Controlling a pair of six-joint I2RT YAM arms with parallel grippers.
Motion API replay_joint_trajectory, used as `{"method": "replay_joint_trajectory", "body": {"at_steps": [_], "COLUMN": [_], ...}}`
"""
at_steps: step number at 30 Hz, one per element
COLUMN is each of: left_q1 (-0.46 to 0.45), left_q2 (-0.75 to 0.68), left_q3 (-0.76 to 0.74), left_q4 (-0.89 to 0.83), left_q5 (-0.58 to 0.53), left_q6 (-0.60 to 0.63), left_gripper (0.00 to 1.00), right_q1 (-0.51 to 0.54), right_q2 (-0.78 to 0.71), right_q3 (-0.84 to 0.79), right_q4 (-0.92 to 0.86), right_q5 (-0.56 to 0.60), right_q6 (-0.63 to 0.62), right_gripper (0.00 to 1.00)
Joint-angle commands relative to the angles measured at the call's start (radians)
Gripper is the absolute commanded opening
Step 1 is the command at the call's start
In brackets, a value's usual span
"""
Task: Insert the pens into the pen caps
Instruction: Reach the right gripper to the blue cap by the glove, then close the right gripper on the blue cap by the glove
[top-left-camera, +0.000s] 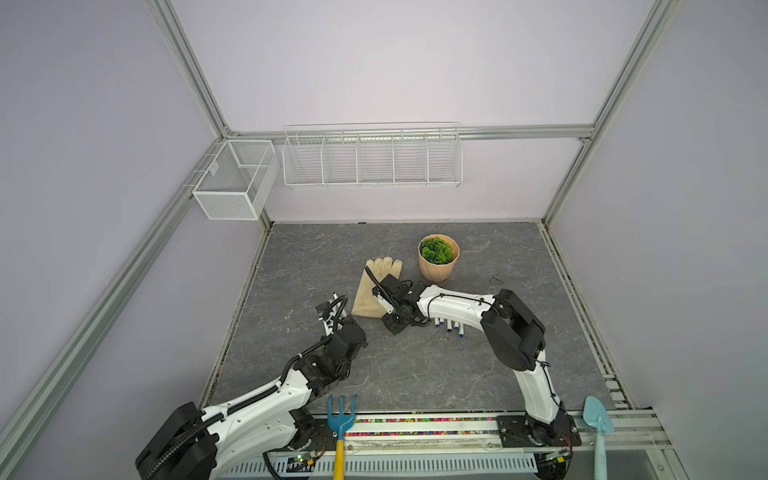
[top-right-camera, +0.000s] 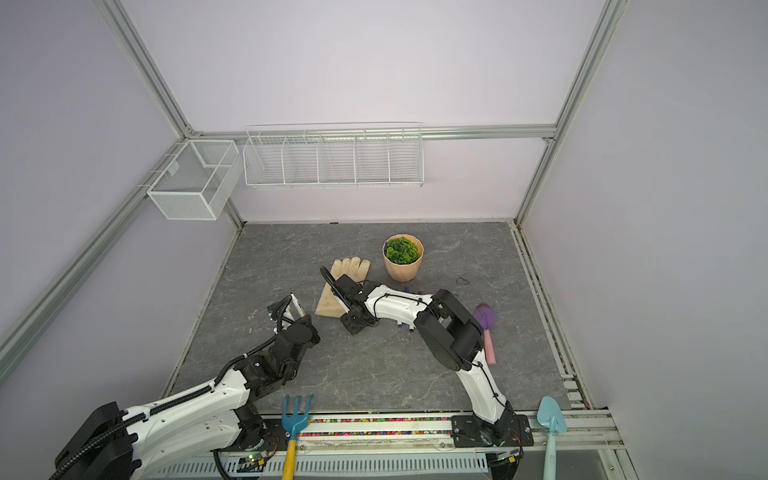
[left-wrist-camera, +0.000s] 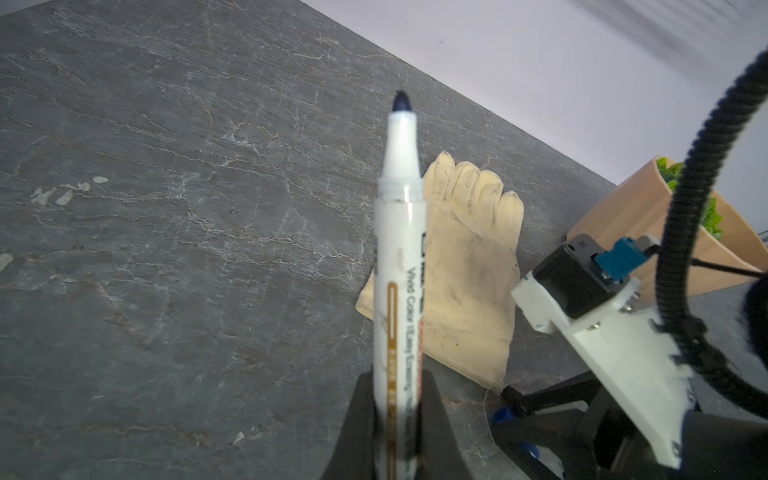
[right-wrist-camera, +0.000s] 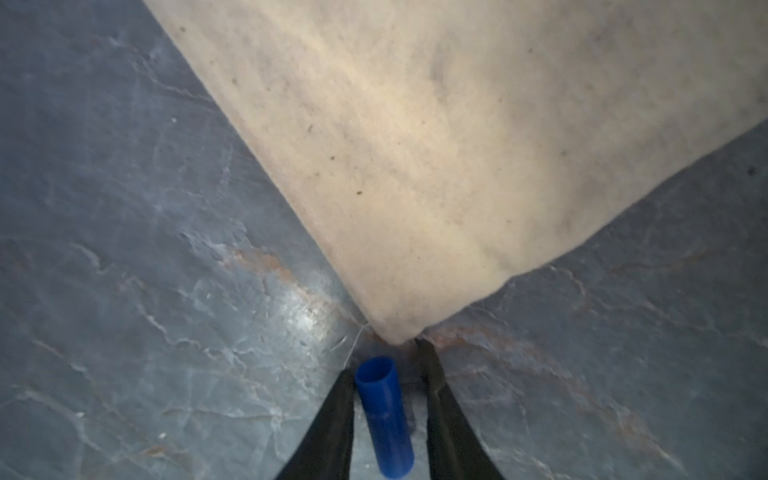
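Note:
My left gripper (left-wrist-camera: 399, 399) is shut on a white pen (left-wrist-camera: 399, 266). The pen is uncapped, its dark tip pointing away from the wrist, and it is held above the table at the left in a top view (top-left-camera: 335, 297). A blue pen cap (right-wrist-camera: 384, 419) lies on the grey table, open end toward the glove corner. My right gripper (right-wrist-camera: 385, 365) is open and straddles it: one finger touches the cap and a gap shows at the other finger. Several more pens (top-left-camera: 451, 326) lie partly hidden under the right arm.
A beige glove (top-left-camera: 376, 286) lies just beyond the right gripper (top-left-camera: 392, 326), with a potted plant (top-left-camera: 438, 257) behind it. A purple trowel (top-right-camera: 486, 320) lies right of the right arm. A blue garden fork (top-left-camera: 340, 415) and a light blue shovel (top-left-camera: 598, 419) rest at the front rail.

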Motion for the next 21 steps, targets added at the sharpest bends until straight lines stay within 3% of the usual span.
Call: {"method": "replay_joint_trajectory", "body": {"at_steps": [1, 14, 21], "left_q1": [0.005, 0.006, 0.005], "left_q2": [0.012, 0.066, 0.081], "left_q3": [0.014, 0.026, 0.037], "left_q4": [-0.001, 0.031, 0.027], "left_q5": [-0.003, 0.032, 0.043], "left_q6": [-0.021, -0.017, -0.009], "left_gripper": [0.0, 0.0, 0.0], "right_q1": [0.036, 0.026, 0.023], "right_q2": [-0.012, -0.119, -0.161], "right_q3": [-0.086, -0.295, -0.303], "right_q4": [-0.072, -0.054, -0.011], "right_q5": [0.073, 0.137, -0.008], "right_q6": [-0.074, -0.023, -0.03], "right_gripper": [0.28, 0.26, 0.33]}}
